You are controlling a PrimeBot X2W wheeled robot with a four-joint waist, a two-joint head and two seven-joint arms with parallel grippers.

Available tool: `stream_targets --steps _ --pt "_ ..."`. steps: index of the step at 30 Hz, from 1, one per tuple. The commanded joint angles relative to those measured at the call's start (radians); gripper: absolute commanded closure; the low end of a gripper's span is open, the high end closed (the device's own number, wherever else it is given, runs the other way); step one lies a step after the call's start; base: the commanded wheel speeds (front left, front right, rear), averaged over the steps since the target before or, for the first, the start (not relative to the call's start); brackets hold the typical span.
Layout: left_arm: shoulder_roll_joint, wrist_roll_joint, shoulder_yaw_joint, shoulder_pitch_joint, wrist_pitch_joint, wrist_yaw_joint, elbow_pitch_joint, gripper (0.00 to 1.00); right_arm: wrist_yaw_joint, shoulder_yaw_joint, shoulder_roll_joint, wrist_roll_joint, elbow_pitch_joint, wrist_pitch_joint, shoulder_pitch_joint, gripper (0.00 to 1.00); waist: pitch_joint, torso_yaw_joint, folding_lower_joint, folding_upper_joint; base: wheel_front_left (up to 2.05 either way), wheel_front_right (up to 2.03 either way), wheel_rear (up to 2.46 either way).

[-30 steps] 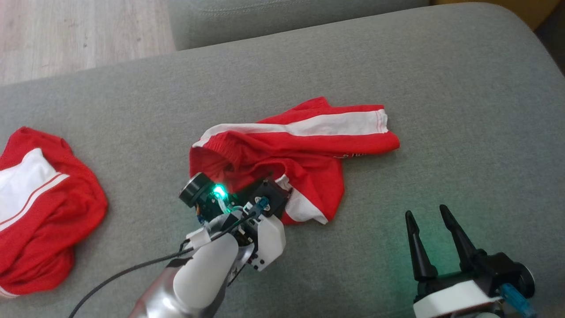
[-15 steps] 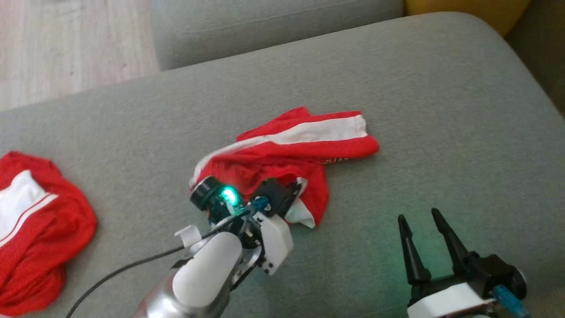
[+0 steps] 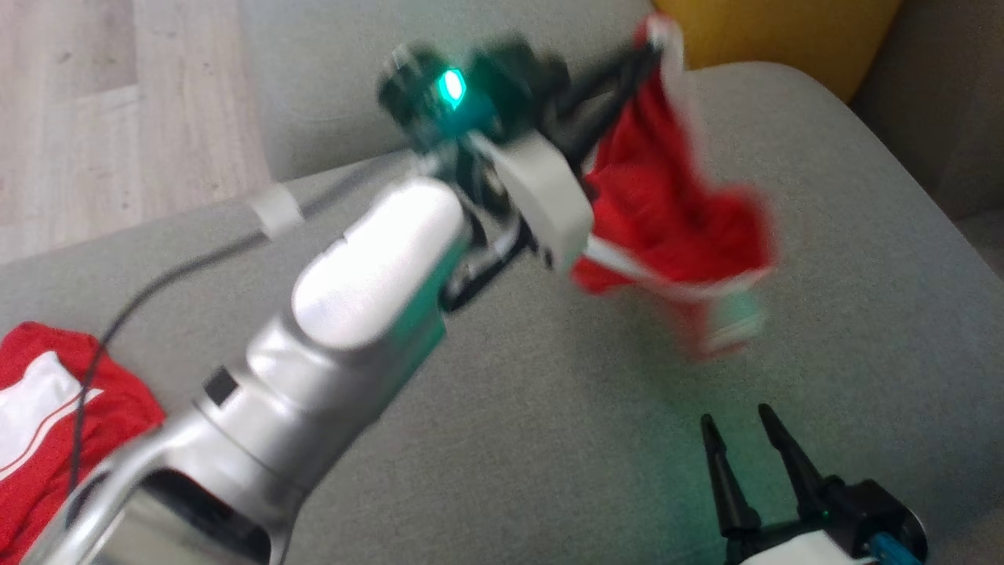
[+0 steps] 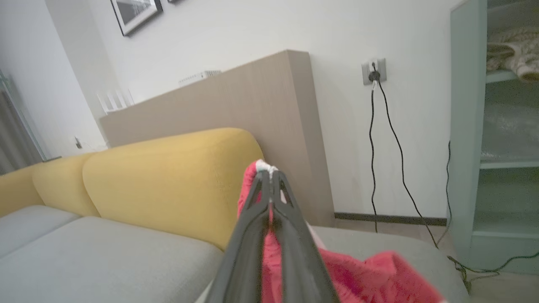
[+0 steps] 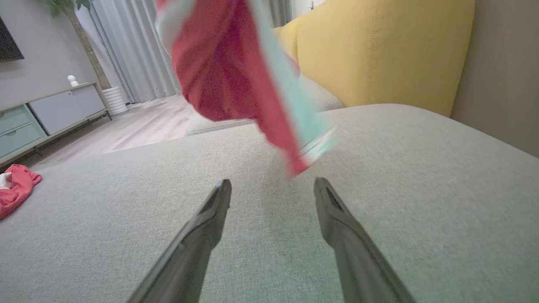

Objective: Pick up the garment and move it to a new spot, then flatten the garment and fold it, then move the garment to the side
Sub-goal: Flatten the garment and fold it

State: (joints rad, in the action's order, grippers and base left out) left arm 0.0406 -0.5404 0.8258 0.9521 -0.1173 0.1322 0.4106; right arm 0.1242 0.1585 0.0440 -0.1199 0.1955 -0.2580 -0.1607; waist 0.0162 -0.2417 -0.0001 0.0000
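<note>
The red garment (image 3: 674, 227) with white stripes hangs in the air above the grey sofa seat, blurred by motion. My left gripper (image 3: 655, 39) is shut on its upper edge, held high near the sofa's back. In the left wrist view the closed fingers (image 4: 269, 189) pinch red and white cloth (image 4: 370, 273), and the rest droops below. From the right wrist, the garment (image 5: 227, 71) dangles ahead and above. My right gripper (image 3: 733, 439) stands open at the lower right, low over the seat, with nothing between its fingers (image 5: 210, 210).
A second red and white garment (image 3: 55, 424) lies crumpled at the seat's left edge. Yellow back cushions (image 4: 168, 176) rise behind the grey seat (image 3: 549, 408). Wooden floor (image 3: 94, 102) lies beyond the far left edge. A wall socket with cables (image 4: 374, 75) is behind the sofa.
My left gripper has shut on the garment and lifted it off the seat, up and toward the back right. The head camera has shifted. The right gripper stays open in place.
</note>
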Motion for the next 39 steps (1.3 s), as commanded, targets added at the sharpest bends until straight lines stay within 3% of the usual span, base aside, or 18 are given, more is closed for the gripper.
stream_targets --steps 1,5,10,16,19,23,33,39 --pt "0.014 -0.003 -0.048 0.046 0.01 -0.003 -0.027 1.0 0.007 0.021 0.006 -0.011 -0.034 -0.004 0.023 0.0 0.008 0.013 0.0001 0.0 0.0 0.0 0.0" --pt "0.049 -0.015 -0.071 0.025 0.026 -0.013 -0.014 1.0 0.007 0.005 0.006 -0.021 -0.045 -0.004 0.018 0.0 0.011 0.043 0.0001 0.0 0.0 0.0 0.0" --pt "0.131 -0.038 -0.046 -0.183 0.042 -0.028 -0.002 1.0 0.007 0.0 0.006 -0.03 -0.046 -0.004 0.025 0.0 -0.016 0.083 0.0001 0.0 0.0 0.0 0.0" --pt "0.257 -0.036 -0.059 -0.42 0.175 -0.078 -0.007 1.0 0.007 -0.04 0.006 -0.06 -0.034 -0.004 0.05 0.0 -0.073 0.143 0.0001 0.0 0.0 0.0 0.0" --pt "0.284 -0.031 -0.069 -0.458 0.215 -0.095 -0.012 1.0 0.007 -0.067 0.006 -0.065 -0.014 -0.004 0.071 0.0 -0.092 0.168 0.0001 0.0 0.0 0.0 0.0" --pt "0.3 -0.017 -0.066 -0.467 0.232 -0.108 -0.014 1.0 0.007 -0.079 0.006 -0.096 0.056 -0.004 0.129 0.0 -0.113 0.19 0.0001 0.0 0.0 0.0 0.0" --pt "0.285 -0.004 -0.043 -0.442 0.232 -0.105 -0.01 1.0 0.007 -0.121 0.022 -0.14 0.386 0.003 0.371 0.0 -0.147 0.221 0.0001 0.0 0.0 0.0 0.0" --pt "0.279 -0.002 -0.032 -0.431 0.232 -0.101 -0.003 1.0 0.007 -0.097 0.057 -0.204 0.48 0.024 0.46 0.0 -0.153 0.228 0.0001 0.0 0.0 0.0 0.0"
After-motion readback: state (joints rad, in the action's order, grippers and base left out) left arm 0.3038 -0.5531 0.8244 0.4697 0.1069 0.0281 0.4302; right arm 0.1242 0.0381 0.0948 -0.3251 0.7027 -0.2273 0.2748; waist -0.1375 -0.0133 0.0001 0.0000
